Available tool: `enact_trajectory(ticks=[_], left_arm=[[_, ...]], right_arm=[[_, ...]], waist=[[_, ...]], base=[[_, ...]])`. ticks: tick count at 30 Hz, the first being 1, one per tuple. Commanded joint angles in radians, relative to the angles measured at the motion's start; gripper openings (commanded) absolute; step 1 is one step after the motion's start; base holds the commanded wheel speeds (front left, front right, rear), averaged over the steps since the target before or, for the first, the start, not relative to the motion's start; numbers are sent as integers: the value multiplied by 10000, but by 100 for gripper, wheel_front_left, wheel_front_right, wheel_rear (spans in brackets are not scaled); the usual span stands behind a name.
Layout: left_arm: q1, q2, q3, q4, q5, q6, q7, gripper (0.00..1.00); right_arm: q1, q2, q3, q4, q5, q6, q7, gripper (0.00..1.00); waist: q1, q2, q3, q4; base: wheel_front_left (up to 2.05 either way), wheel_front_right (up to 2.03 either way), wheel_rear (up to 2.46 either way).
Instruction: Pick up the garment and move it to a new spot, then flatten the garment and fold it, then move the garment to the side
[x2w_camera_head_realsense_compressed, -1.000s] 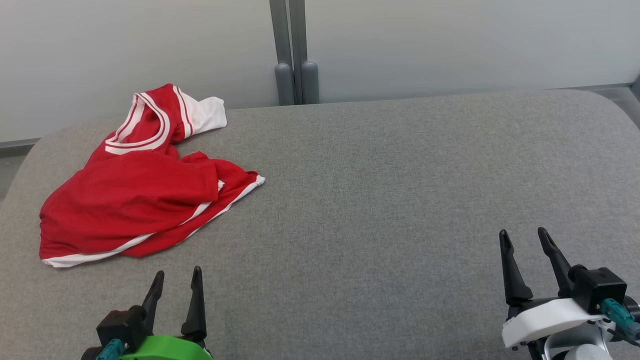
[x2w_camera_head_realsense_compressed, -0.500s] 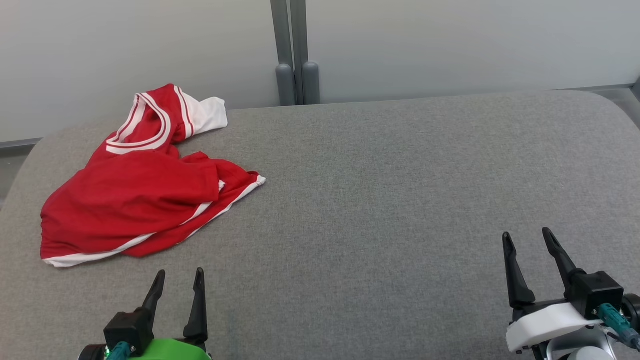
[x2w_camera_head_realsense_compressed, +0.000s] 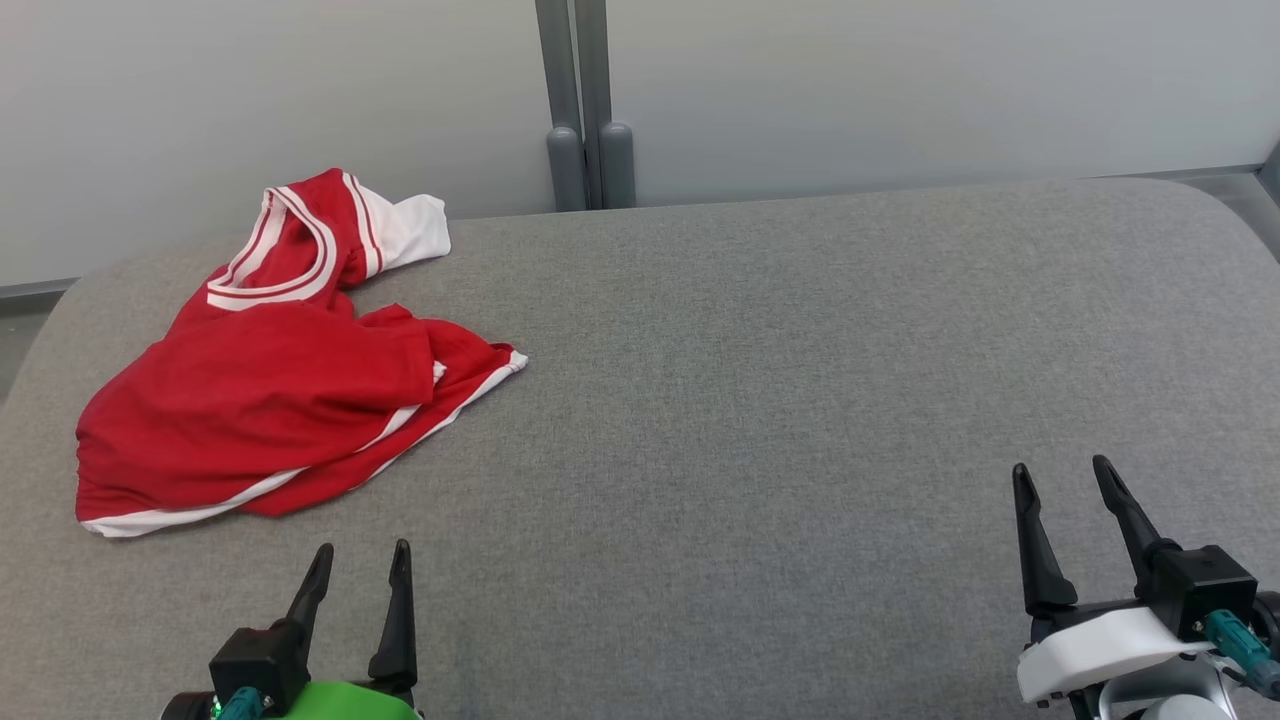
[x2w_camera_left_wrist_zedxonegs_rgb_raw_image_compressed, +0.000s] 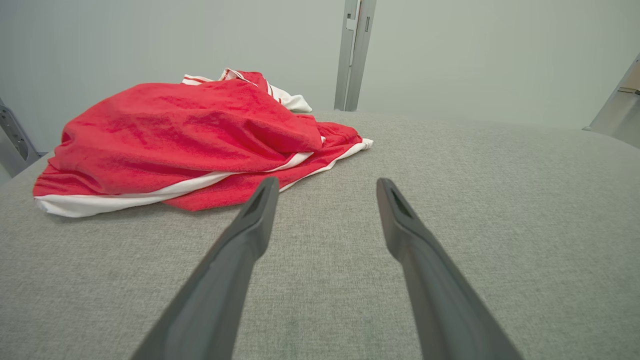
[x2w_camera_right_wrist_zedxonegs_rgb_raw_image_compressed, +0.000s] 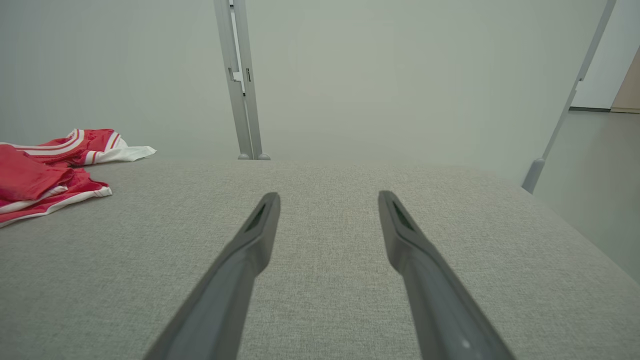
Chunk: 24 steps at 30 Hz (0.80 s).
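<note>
The garment (x2w_camera_head_realsense_compressed: 260, 390) is a red shirt with white striped trim, lying crumpled at the far left of the grey padded table (x2w_camera_head_realsense_compressed: 760, 380). My left gripper (x2w_camera_head_realsense_compressed: 362, 552) stands open at the near edge, a short way in front of the shirt's white hem. In the left wrist view the garment (x2w_camera_left_wrist_zedxonegs_rgb_raw_image_compressed: 185, 135) lies just ahead and to the left of my left gripper (x2w_camera_left_wrist_zedxonegs_rgb_raw_image_compressed: 325, 184). My right gripper (x2w_camera_head_realsense_compressed: 1062, 472) is open at the near right, far from the shirt. The right wrist view has the garment (x2w_camera_right_wrist_zedxonegs_rgb_raw_image_compressed: 50, 175) at its left edge and my right gripper (x2w_camera_right_wrist_zedxonegs_rgb_raw_image_compressed: 327, 196) over bare fabric.
A pale partition wall with a grey double post (x2w_camera_head_realsense_compressed: 580, 110) runs along the table's far edge. The table's corners are rounded. A slanted metal leg (x2w_camera_right_wrist_zedxonegs_rgb_raw_image_compressed: 565, 110) stands beyond the right side. Bare grey surface spreads from the middle to the right.
Both grippers have stayed almost where they were. The garment has not moved; the small shift of the picture comes from the camera.
</note>
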Motion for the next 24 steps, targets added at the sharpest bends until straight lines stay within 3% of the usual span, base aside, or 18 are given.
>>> enact_trajectory(ticks=[1,15,19,24], left_arm=[[-8,70,-5,34,-87,-28,-7,100],[-187,69,-228,159,-420,-31,-7,100],[-212,67,-331,218,-419,-30,-7,100],[-46,69,-216,307,-339,-28,-5,100]], right_arm=[[98,-17,-40,36,98,0,-35,100],[178,-115,44,56,261,0,-35,100],[335,-111,89,46,267,0,-33,100],[383,-80,358,124,290,0,-33,100]], waist=[[0,0,5,-3],[0,0,-22,229],[0,0,-94,846],[0,0,-264,2119]], base=[[0,0,0],[0,0,0],[0,0,0],[0,0,0]])
